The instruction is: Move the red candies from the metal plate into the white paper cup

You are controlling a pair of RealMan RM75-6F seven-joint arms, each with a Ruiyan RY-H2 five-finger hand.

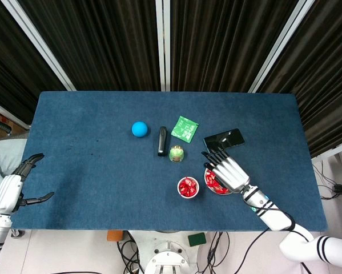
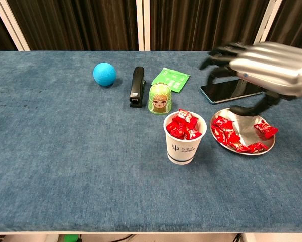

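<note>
Above the metal plate [image 2: 244, 149], my right robot hand [image 2: 264, 65] hovered released; the heaped white paper cup [image 2: 184, 142] risked spilling red candies [image 2: 227, 133].

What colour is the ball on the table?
The ball is blue, clearest in the chest view.

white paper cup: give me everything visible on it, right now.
The white paper cup stands upright on the blue cloth table, tapered, with a small dark logo on its front. It is heaped with red wrapped candies rising above the rim. The round metal plate sits just beside it; whether they touch is unclear. No hand touches it.
</note>
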